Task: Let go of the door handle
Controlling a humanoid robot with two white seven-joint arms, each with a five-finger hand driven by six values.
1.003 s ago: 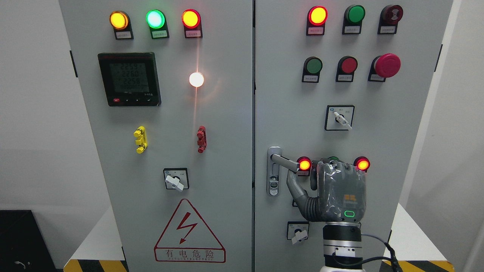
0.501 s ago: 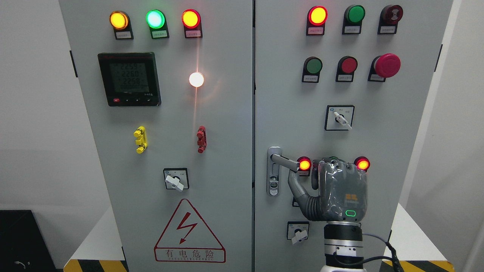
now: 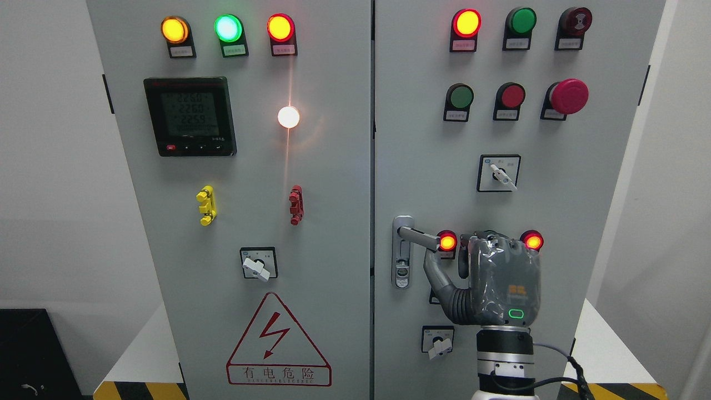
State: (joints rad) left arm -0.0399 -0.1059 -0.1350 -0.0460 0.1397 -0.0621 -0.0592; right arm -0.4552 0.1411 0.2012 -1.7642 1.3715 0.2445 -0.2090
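Right hand (image 3: 497, 283) sits in front of the right cabinet door (image 3: 583, 183), back of the hand toward the camera, arm coming up from the bottom edge right of centre. Door handle (image 3: 417, 237) is a metal lever on a lock plate at the left edge of that door, angled out to the right and slightly down. Thumb (image 3: 436, 272) points up just below the lever's free end; can't tell if it touches. The other fingers are hidden behind the hand, so can't tell if they are curled or spread, or whether anything is gripped. My read: release hasn't started, since the hand is still set to closed, though it sits right of and below the lever rather than wrapped around it; what's left is opening the hand and pulling clear of the panel. Left hand not in view. Surface: grey two-door electrical cabinet, both doors look closed, lit indicator lamps, meter display (image 3: 190, 116) on the left door, red mushroom button (image 3: 569, 96), hazard triangle (image 3: 278, 341). Room: plain white walls, cabinet on a white platform (image 3: 605, 344) with yellow-black striped edging.
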